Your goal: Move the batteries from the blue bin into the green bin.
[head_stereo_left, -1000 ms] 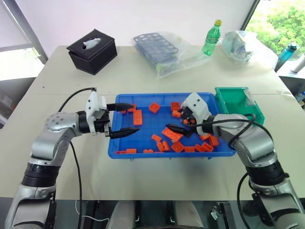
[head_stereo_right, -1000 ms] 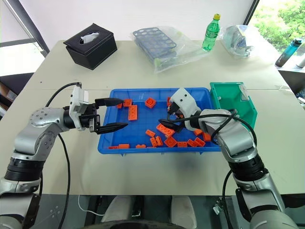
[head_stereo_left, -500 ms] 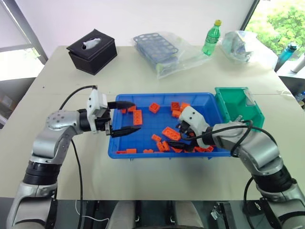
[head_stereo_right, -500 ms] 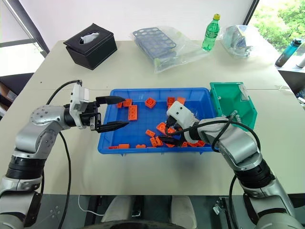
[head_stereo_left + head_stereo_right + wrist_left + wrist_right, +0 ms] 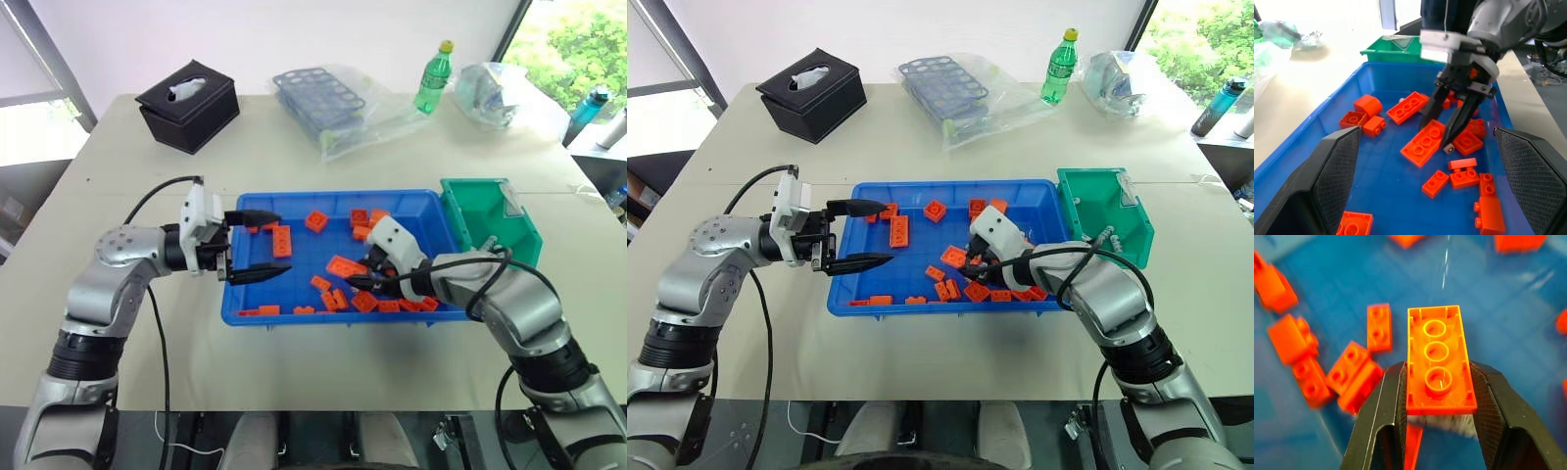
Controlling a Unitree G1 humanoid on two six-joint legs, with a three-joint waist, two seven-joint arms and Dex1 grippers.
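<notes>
The blue bin [image 5: 306, 257] lies in the middle of the table with several orange bricks scattered in it. Against its right end stands the green bin [image 5: 493, 227], and a small silvery cylinder [image 5: 1105, 235] lies inside that. My right gripper [image 5: 1437, 369] is low inside the blue bin, right of centre, shut on the long sides of a flat orange brick [image 5: 1439, 357]. Something pale and silvery [image 5: 1442, 423] shows under the brick's near end; whether it is a battery I cannot tell. My left gripper [image 5: 282, 242] hovers open over the bin's left end, pointing right, with nothing in it.
A black tissue box [image 5: 189, 104] stands at the back left. A blue rack in a clear plastic bag [image 5: 323, 93], a green bottle [image 5: 435, 76] and a crumpled bag [image 5: 495, 93] line the back of the table.
My right gripper was open above the bricks; it dipped toward the bin's front and its fingers closed on the flat orange brick. The left arm has stayed still.
</notes>
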